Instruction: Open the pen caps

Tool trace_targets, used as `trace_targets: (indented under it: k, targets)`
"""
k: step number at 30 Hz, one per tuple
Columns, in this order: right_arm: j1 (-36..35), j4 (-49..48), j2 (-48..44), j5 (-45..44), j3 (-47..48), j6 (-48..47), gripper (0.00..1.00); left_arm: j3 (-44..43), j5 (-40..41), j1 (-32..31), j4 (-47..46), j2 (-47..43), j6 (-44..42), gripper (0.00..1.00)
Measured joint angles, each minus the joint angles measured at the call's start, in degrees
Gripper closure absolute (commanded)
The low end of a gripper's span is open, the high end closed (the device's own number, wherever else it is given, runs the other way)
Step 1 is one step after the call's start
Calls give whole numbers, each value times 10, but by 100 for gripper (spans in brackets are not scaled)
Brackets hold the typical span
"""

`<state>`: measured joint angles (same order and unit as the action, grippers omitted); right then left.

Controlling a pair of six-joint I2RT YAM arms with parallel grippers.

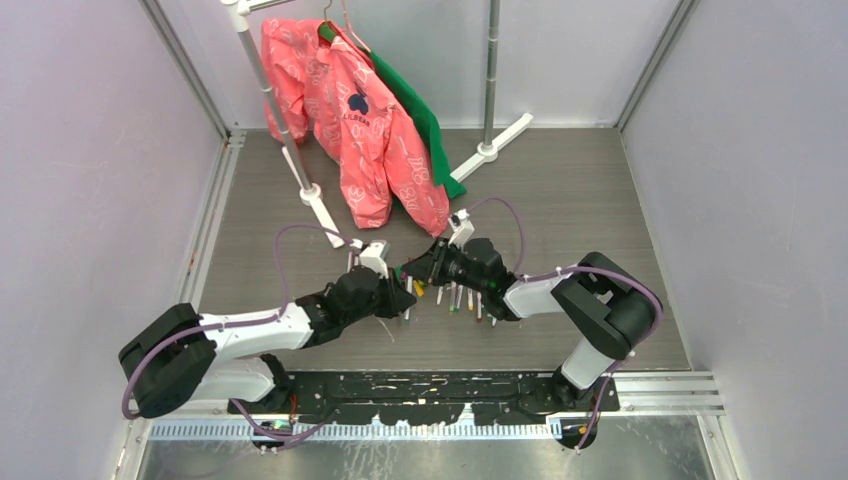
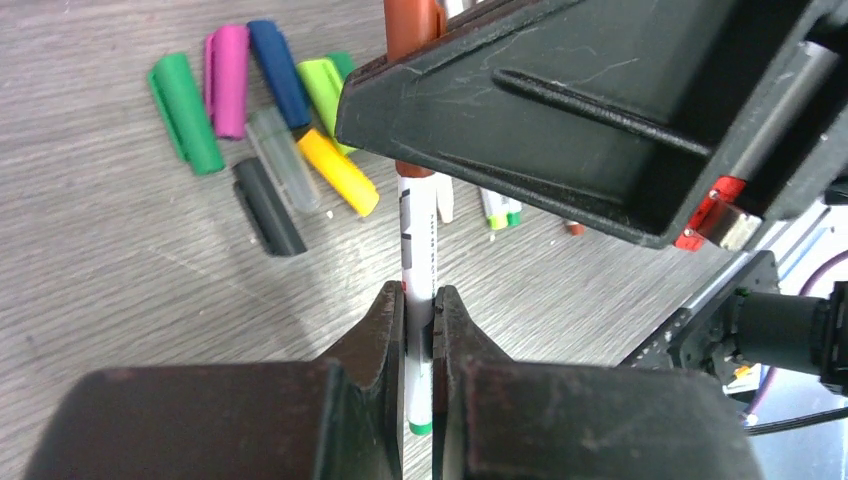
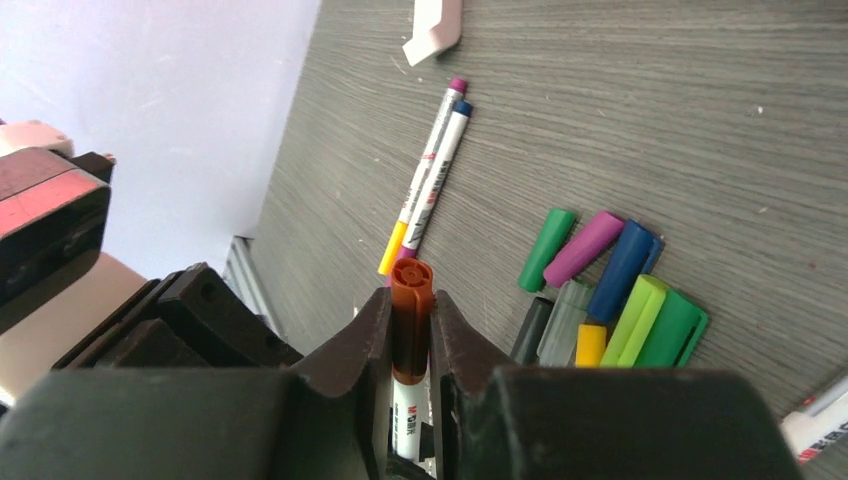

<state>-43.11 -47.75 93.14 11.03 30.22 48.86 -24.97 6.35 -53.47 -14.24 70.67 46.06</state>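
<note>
A white pen (image 2: 417, 250) with a brown cap (image 3: 410, 320) hangs between my two grippers above the table. My left gripper (image 2: 418, 300) is shut on the pen's white barrel. My right gripper (image 3: 410, 300) is shut on the brown cap, which still sits on the barrel. The two grippers meet at mid-table in the top view (image 1: 408, 280). Several loose caps lie in a pile on the table: green (image 2: 185, 110), purple (image 2: 228, 78), blue (image 2: 280, 72), yellow (image 2: 338, 170), lime (image 2: 325, 85), clear (image 2: 283, 155) and black (image 2: 268, 205).
Two capped pens (image 3: 430, 170) lie side by side further off. Several open pens (image 1: 462, 298) lie under my right arm. A clothes rack base (image 1: 322, 205) with a pink jacket (image 1: 365, 130) stands behind.
</note>
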Motion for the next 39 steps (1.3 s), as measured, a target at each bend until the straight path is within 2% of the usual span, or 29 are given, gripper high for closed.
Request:
trace_targets:
  k: [9, 16, 20, 25, 28, 33, 39]
  targets:
    - [81, -187, 54, 148, -32, 73, 99, 0, -34, 9, -57, 0, -9, 100]
    - [100, -220, 65, 176, -37, 86, 99, -12, -43, 11, -61, 11, -21, 100]
    - [102, -148, 27, 146, -37, 60, 99, -28, -45, 10, -39, 26, -29, 100]
    - [124, -31, -77, 21, -24, 5, 99, -34, -29, -21, 39, 39, -35, 100]
    - [126, 19, -108, -33, -10, -17, 99, -43, -2, -35, 78, 48, -35, 100]
    - [114, 114, -108, -77, 20, -47, 99, -51, 51, -42, 117, 40, -28, 100]
    - [58, 214, -59, -120, 78, -81, 98, -51, 140, -43, 182, -41, -2, 100]
